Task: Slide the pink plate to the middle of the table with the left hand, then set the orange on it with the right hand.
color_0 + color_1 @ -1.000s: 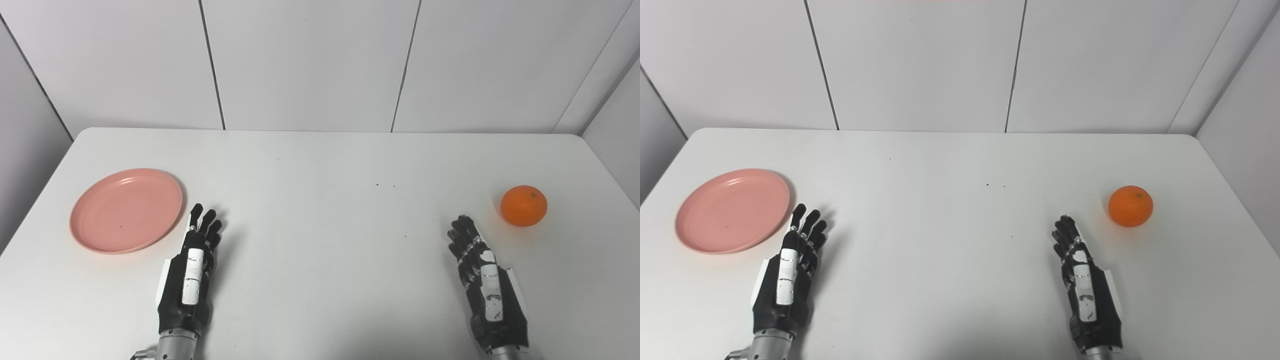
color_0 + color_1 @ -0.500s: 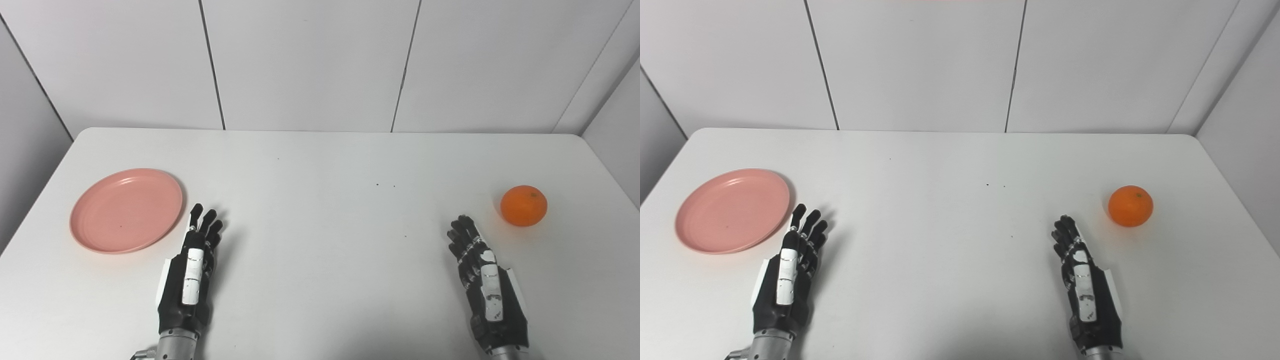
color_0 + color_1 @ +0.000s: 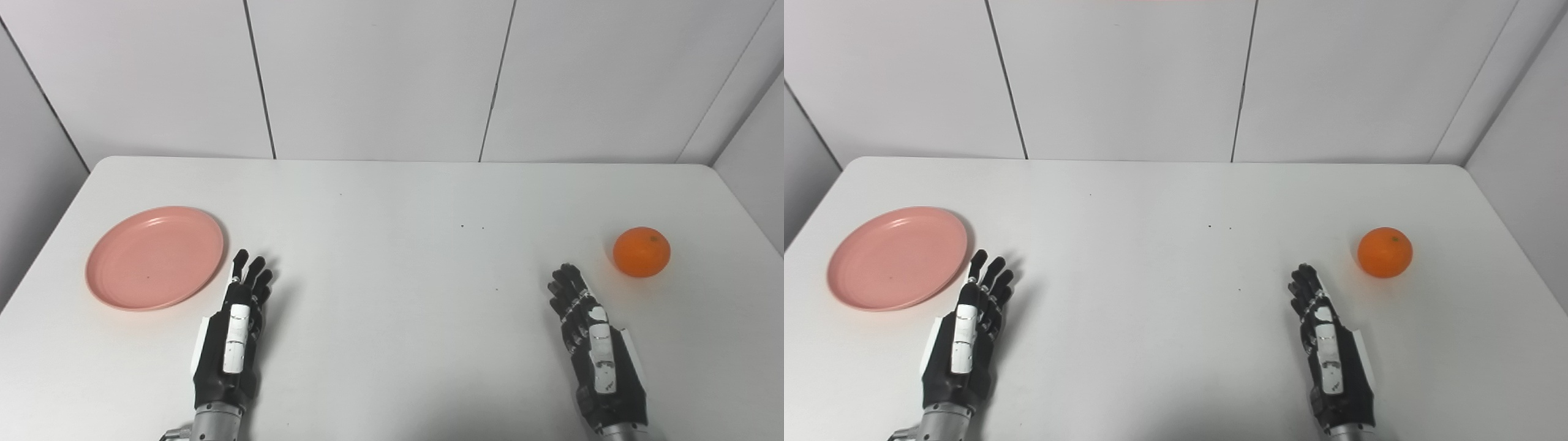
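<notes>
Pink plate [image 3: 155, 258] is lying flat on the white table [image 3: 392, 202], well out toward nine o'clock from the table's middle, close to the left edge. It is sitting empty, rim up, a tiny dark speck showing on its face.

Table is taking up most of both views, backed by pale wall panels [image 3: 380, 73] at twelve o'clock. A few small dark specks are showing on the surface near the middle.

Left hand [image 3: 233, 337] is resting low over the table, palm inward, fingers stretched forward and slightly apart, holding nothing. Plate is lying at roughly ten o'clock from this hand; the fingertips are just beside the plate's near-right rim, a narrow strip of bare table separating them. No contact is showing.

Right hand [image 3: 594, 346] is mirroring it on the other side, palm inward, fingers extended and loose, holding nothing. Its arm is coming in from the bottom edge at about five o'clock.

Orange [image 3: 641, 252] is sitting on the table toward three o'clock from the middle, near the right edge, stem dimple facing up. It is lying between two and three o'clock from the right hand's fingertips, near but apart from them, and well apart from the plate across the full width of the table.
</notes>
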### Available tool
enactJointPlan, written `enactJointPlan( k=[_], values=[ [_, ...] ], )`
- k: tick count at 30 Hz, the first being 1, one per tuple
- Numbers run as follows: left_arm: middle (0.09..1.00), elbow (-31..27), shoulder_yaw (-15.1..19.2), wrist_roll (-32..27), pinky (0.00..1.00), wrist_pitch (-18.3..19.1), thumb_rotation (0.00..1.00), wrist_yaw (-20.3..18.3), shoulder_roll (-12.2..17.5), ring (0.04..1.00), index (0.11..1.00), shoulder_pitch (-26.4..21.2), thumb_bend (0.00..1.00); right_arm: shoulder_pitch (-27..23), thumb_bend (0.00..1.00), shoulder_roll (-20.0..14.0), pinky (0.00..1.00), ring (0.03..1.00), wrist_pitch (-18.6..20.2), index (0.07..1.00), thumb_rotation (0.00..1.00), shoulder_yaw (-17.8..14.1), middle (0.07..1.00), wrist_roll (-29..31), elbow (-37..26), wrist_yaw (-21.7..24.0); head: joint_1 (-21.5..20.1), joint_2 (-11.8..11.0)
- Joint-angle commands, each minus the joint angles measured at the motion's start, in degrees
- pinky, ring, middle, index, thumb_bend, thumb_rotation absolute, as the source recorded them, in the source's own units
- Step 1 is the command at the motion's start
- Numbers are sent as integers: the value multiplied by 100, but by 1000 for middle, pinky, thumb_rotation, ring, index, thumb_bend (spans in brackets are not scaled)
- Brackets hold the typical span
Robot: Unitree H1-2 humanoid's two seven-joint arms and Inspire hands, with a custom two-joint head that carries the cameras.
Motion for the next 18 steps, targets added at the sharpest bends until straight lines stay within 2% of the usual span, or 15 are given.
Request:
enactJointPlan(
  k=[1,2,5,6,10,18],
  values=[
    [965,9,-39,133,1000,-133,872,27,-101,955,986,371,774,139,814,-16,993,953,-7,931,963,10,942,70,429,74,144,-122],
    [961,36,-52,171,991,-148,872,44,-119,949,985,371,778,136,815,-33,997,957,-34,932,965,2,945,94,466,96,169,-140],
    [959,162,-105,256,976,-228,869,82,-201,940,988,374,780,115,826,-99,1000,963,-154,934,961,-62,950,195,646,178,494,-394],
    [958,199,-117,268,972,-254,863,94,-224,939,985,372,770,109,824,-112,1000,962,-185,938,966,-80,950,211,689,194,494,-394],
    [962,462,-191,258,997,-499,836,107,-318,948,987,337,738,45,818,-202,1000,972,-355,955,984,-153,963,305,971,299,775,-677],
    [963,766,-311,274,998,-796,816,199,-402,949,993,292,785,-34,815,-337,1000,985,-516,965,1000,-187,977,454,1289,445,1024,-878]
  ],
)
